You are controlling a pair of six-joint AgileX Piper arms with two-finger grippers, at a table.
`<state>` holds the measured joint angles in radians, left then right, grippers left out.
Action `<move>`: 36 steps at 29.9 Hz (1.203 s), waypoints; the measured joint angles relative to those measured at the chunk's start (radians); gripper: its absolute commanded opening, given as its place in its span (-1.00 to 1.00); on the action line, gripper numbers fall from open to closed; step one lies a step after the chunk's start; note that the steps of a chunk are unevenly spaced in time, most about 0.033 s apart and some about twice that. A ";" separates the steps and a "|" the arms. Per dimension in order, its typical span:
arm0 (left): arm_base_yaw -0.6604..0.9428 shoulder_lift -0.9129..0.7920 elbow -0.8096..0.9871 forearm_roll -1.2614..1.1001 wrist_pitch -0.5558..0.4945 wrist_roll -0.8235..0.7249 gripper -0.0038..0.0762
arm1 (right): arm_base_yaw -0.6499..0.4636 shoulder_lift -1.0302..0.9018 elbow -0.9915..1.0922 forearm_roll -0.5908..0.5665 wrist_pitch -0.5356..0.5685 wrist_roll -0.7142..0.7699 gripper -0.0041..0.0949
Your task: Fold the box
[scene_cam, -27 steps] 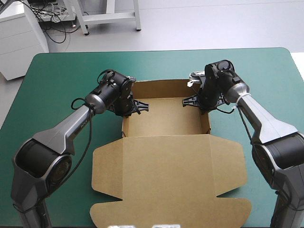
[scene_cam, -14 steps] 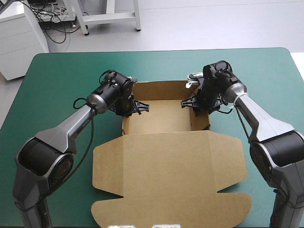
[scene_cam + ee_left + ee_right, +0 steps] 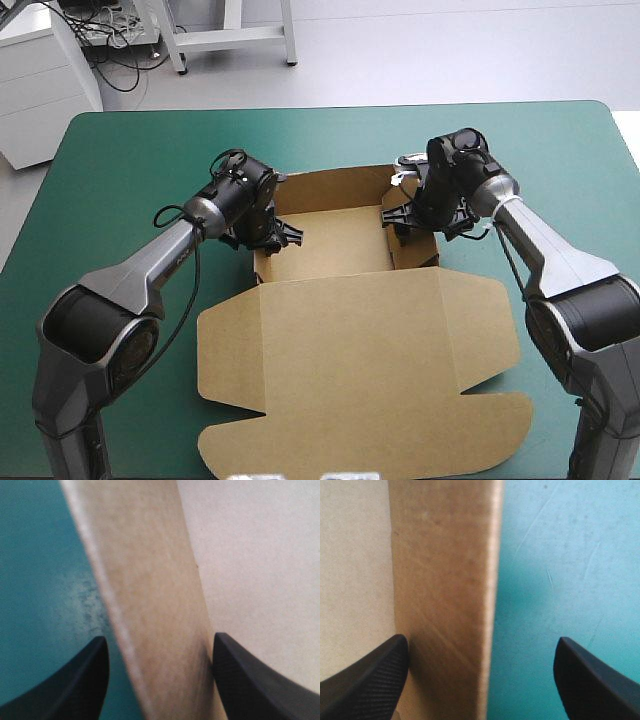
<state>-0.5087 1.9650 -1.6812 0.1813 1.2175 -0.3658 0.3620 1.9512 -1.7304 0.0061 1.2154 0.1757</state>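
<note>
Our left end effector is open astride the left wall of the brown box on the bench, lid flat toward us, while the right end effector gapes over the right wall — wall-raising step, we reckon — next, both pinch and tuck inward.

A robotics lab, with one test bench in the open floor.

A table under a plain teal-green cover serves as the work surface. Two grey and black robot arms reach over it, the left arm and the right arm, and a brown box of cut board is the only thing laid out between them. Beyond the table's far edge lies a bare pale grey floor. A white cabinet stands at the far left, loose dark cables trail across the floor beside it, and the legs of a pale metal frame stand just past them.
</note>
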 measured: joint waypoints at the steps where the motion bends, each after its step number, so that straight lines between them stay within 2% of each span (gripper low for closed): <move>1: 0.002 0.000 -0.010 0.008 0.003 0.000 0.22 | 0.000 0.000 -0.006 0.000 -0.003 0.003 0.57; 5: 0.002 0.003 -0.096 0.040 0.010 0.057 0.22 | 0.000 0.005 -0.067 0.000 -0.015 0.004 0.57; 11: 0.003 0.002 -0.348 0.058 0.019 0.104 0.15 | 0.000 0.009 -0.232 -0.006 0.003 0.004 0.58; 14: 0.003 -0.018 -0.461 0.058 0.025 0.108 -0.04 | 0.000 0.005 -0.303 -0.021 0.017 0.004 0.57; 17: 0.003 -0.068 -0.507 0.046 0.029 0.111 -0.38 | 0.000 -0.014 -0.318 -0.029 0.023 0.000 0.57; 20: 0.003 -0.142 -0.502 0.019 0.039 0.142 -0.94 | 0.000 -0.044 -0.312 -0.029 0.029 -0.015 0.57; 21: 0.003 -0.171 -0.494 0.010 0.039 0.150 -0.97 | 0.000 -0.056 -0.302 -0.029 0.029 -0.016 0.57; 29: 0.003 -0.387 -0.331 -0.018 0.039 0.204 -0.98 | 0.001 -0.134 -0.129 -0.029 0.026 -0.037 0.57; 36: 0.003 -0.566 -0.085 -0.047 0.040 0.207 -0.98 | 0.001 -0.129 -0.045 -0.029 -0.063 -0.051 0.57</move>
<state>-0.5054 1.3988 -1.7661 0.1345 1.2576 -0.1591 0.3631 1.8217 -1.7752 -0.0229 1.1526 0.1245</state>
